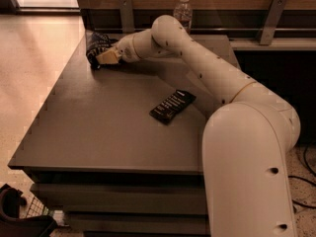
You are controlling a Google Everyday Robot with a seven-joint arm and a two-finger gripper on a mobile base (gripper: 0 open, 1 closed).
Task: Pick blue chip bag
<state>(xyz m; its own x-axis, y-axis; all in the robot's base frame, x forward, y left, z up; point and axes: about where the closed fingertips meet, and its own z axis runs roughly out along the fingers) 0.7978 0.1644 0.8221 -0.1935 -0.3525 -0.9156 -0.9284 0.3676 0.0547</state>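
The white arm [207,68] rises from its bulky shoulder housing at the lower right, bends at an elbow near the back of the grey table [98,127] and stretches leftward, low over the tabletop, to the far left corner. Its tan-tipped gripper [106,57] sits at that corner, pressed right up against the blue chip bag [95,45] — a dark, crinkled packet with pale marks that lies at the table's far left edge.

The wrist and gripper cover the bag's right side, so only its left part shows. Whether the gripper has closed on the bag or merely touches it cannot be told from this angle.

A flat black wrapped bar [172,106] with white print lies near the middle of the table, well apart from the bag and just in front of the forearm. A clear water bottle [183,13] stands behind the arm at the back — its lower part is hidden by the elbow.
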